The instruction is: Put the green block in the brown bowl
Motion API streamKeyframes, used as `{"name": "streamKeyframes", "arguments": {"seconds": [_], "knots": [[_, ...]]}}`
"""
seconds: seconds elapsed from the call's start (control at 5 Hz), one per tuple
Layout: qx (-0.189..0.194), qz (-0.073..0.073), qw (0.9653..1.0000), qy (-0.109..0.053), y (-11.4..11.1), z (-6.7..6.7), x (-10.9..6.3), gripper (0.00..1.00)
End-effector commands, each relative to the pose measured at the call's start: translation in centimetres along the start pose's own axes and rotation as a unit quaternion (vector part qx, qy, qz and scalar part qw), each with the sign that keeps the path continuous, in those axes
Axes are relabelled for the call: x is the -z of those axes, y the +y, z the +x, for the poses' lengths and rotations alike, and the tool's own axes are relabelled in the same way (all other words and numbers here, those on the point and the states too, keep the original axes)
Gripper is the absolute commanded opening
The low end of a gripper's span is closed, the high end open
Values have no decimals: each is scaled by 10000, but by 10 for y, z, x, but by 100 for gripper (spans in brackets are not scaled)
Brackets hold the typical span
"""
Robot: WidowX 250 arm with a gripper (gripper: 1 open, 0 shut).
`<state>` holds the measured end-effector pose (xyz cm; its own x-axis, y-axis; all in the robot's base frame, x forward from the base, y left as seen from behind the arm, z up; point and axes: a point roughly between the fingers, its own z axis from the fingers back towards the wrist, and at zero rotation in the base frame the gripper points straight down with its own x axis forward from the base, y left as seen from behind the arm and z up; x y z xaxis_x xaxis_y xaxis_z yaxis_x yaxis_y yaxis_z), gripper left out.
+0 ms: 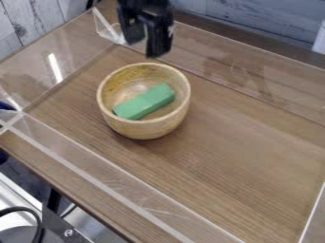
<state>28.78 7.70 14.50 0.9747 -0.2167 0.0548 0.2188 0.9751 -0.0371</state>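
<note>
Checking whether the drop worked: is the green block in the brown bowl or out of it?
In. The green block lies flat inside the brown bowl, with the gripper above it.

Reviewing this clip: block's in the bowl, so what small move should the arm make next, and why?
Probably just retreat up and away. The green block lies flat inside the brown bowl, and the gripper hangs open above the far rim, holding nothing, so no further handling seems needed.

Wooden tabletop inside clear walls

The wood-grain table (216,142) fills the frame; a transparent acrylic wall (76,166) runs along its lower-left edge.
</note>
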Motion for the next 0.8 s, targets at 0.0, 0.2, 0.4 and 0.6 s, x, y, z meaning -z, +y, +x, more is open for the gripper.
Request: {"name": "streamKeyframes", "arguments": {"seconds": [0.0,0.2,0.4,0.6], "knots": [[-30,168,9994,-317,6,3,-15,100],[-59,120,9996,-256,10,1,-6,0],[-69,98,9998,-168,12,-4,4,0],[-76,97,9999,-97,15,-6,14,0]]}}
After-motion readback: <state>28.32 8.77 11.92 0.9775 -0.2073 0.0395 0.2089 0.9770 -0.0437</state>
